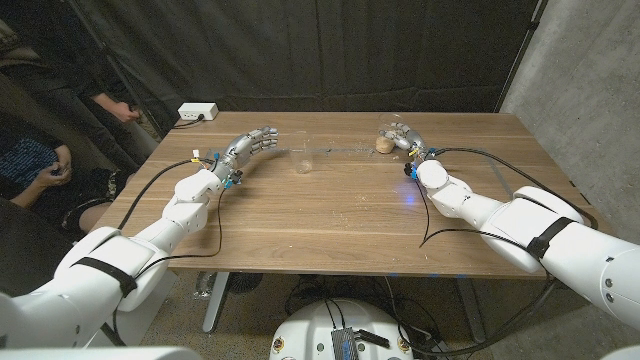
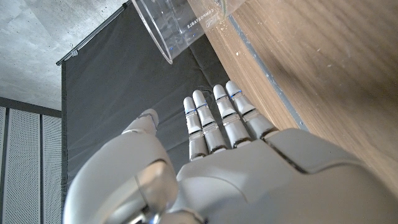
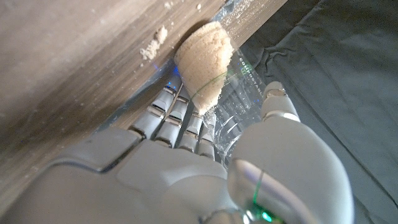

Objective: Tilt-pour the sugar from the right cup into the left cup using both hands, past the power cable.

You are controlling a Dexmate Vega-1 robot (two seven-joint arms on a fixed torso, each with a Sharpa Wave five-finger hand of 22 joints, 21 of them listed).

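The left cup (image 1: 303,161), clear and empty, stands upright on the table's far middle; it also shows in the left wrist view (image 2: 180,25). My left hand (image 1: 250,148) is just left of it, fingers (image 2: 214,115) stretched toward the cup without touching it, holding nothing. The right cup (image 1: 386,140), clear with brown sugar (image 3: 205,62) inside, is at the far right. My right hand (image 1: 407,140) grips it between fingers (image 3: 177,118) and thumb, and the cup (image 3: 245,84) leans over with the sugar heaped at one side. A thin grey seam runs along the table between the cups.
Sugar crumbs (image 3: 152,46) lie on the wood beside the right cup. A white power strip (image 1: 197,113) sits at the far left corner. People (image 1: 40,170) sit left of the table. Black arm cables (image 1: 150,185) trail over the table (image 1: 330,220) edges.
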